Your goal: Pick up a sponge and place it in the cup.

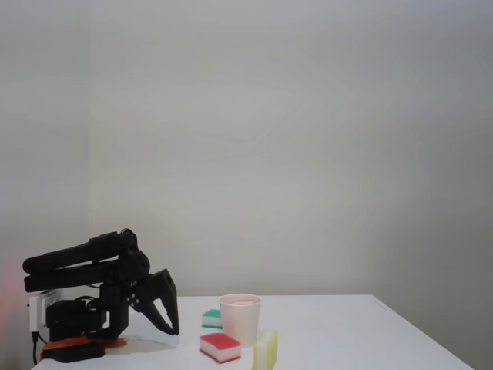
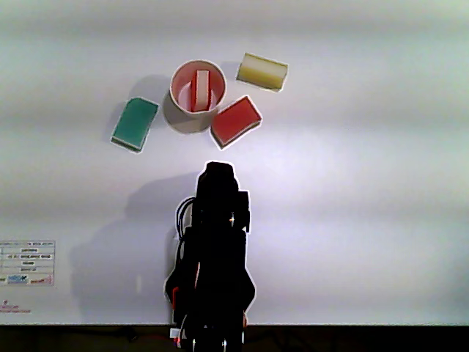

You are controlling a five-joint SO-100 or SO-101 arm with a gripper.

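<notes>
Item: black two-finger gripper (image 1: 168,322), lower left of the fixed view, folded back near its base; whether spread or closed, cannot tell. Red-topped, white-based block sponge (image 2: 201,91) stands on edge inside the white disposable cup (image 2: 176,79), upper centre of the other view. A second red-topped sponge (image 2: 236,121) lies touching the cup's side. Risk: a further reach could nudge the light cup and tip it.

Soft, dim light; banded glare
</notes>
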